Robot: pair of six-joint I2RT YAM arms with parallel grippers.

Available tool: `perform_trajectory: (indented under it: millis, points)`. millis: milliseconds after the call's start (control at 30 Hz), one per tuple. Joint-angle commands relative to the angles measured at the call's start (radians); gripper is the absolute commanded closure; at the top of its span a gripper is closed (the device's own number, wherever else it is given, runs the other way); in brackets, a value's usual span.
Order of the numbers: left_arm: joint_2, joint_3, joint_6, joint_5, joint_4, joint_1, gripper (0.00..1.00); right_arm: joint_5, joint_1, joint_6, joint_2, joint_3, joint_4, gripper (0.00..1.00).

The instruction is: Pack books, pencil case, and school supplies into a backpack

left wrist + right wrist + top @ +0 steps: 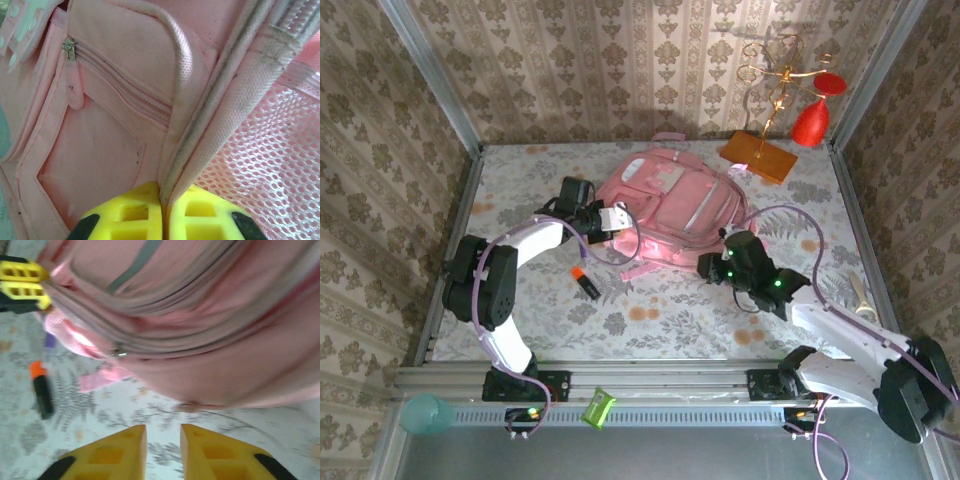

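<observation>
The pink backpack (665,208) lies flat in the middle of the table. My left gripper (615,220) is at its left side, and its yellow jaws (165,192) are shut on a piped fabric edge of the backpack (115,150) next to a mesh pocket (270,165). My right gripper (712,265) is just off the backpack's near right edge, low over the table. It (163,432) is open a little with nothing between the fingers, a short way from the backpack (210,340). A black-and-orange pen (585,282) (41,390) lies on the table near the front left. The books and pencil case are out of view.
An orange stand base (758,157) with a gold stand and red pieces (811,122) sits at the back right. A cream-coloured item (861,295) lies by the right edge. A green item (597,408) and a teal cup (425,413) sit on the front rail.
</observation>
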Motion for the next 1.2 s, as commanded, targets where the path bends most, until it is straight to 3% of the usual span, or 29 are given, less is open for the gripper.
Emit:
perform_trajectory:
  millis: [0, 233, 400, 667, 800, 1167]
  points:
    - [0.012, 0.027, -0.022, 0.066, -0.028, -0.012, 1.00, 0.069, 0.098, 0.018, 0.110, 0.093, 0.042, 0.59]
    - [-0.002, 0.027, -0.016, 0.059, -0.046, -0.023, 1.00, 0.388, 0.181, 0.103, 0.307, 0.268, -0.144, 0.53]
    - [-0.009, 0.023, -0.012, 0.049, -0.050, -0.028, 1.00, 0.543, 0.203, 0.107, 0.388, 0.314, -0.214, 0.53]
    - [-0.013, 0.025, -0.002, 0.040, -0.059, -0.033, 1.00, 0.605, 0.226, 0.084, 0.463, 0.360, -0.222, 0.61]
    - [-0.015, 0.027, 0.002, 0.034, -0.065, -0.033, 1.00, 0.620, 0.226, 0.090, 0.466, 0.346, -0.219, 0.67]
    - [-0.021, 0.027, 0.003, 0.030, -0.071, -0.035, 1.00, 0.622, 0.226, 0.156, 0.426, 0.272, -0.227, 0.73]
